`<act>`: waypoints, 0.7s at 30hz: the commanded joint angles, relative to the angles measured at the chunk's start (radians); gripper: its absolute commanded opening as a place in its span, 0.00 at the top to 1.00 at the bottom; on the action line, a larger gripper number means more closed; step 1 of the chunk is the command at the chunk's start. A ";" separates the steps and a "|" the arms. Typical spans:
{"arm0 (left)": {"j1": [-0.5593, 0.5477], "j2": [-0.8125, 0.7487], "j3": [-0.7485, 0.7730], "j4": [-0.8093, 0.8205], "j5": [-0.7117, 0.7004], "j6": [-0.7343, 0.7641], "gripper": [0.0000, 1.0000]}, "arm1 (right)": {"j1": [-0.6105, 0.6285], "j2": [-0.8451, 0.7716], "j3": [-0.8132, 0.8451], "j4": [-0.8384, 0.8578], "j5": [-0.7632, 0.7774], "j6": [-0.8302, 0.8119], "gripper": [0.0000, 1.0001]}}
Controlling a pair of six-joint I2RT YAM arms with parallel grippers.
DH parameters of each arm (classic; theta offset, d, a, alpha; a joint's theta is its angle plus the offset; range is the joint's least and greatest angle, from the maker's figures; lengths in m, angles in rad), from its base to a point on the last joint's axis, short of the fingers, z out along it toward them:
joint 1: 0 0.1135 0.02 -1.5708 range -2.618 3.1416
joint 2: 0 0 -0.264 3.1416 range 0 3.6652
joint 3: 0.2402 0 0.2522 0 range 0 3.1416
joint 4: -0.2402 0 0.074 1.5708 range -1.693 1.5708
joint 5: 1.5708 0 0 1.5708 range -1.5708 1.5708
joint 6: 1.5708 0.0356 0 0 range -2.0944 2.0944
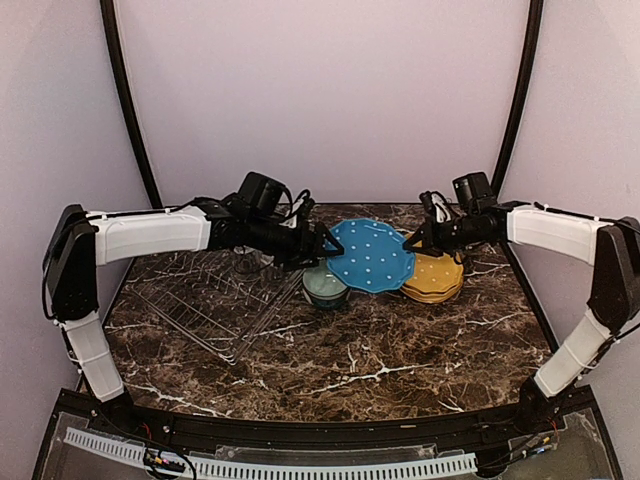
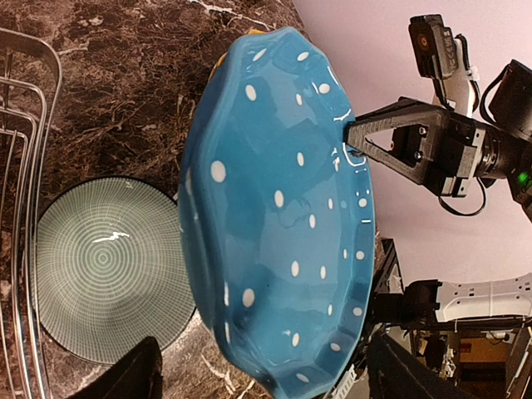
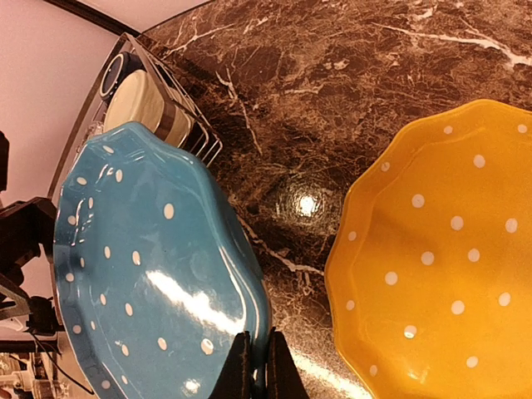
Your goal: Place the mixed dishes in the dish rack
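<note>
The blue dotted plate [image 1: 370, 255] hangs tilted above the table, held between the two arms. My right gripper [image 3: 253, 366] is shut on its right rim, also seen in the left wrist view [image 2: 353, 137]. My left gripper [image 1: 325, 243] stands open, its fingers [image 2: 133, 374] straddling the plate's [image 2: 274, 208] left edge with a gap on each side. Below lie the pale-teal bowl [image 2: 108, 266] and the mustard-yellow plate [image 3: 440, 274]. The silver wire dish rack [image 1: 200, 305] sits at the left, with a cream mug [image 3: 145, 104] and a dark blue mug [image 3: 112, 75] in it.
The brown marble table [image 1: 380, 350] ends at curved black frame posts [image 1: 125, 100] on both sides. The bowl [image 1: 325, 285] stands just right of the rack's edge [image 2: 21, 208], and the yellow plate [image 1: 435, 278] lies under the right gripper.
</note>
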 commanded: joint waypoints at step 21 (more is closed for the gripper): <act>-0.018 0.016 -0.050 0.244 0.055 -0.089 0.74 | 0.053 -0.096 -0.014 0.188 -0.098 0.086 1.00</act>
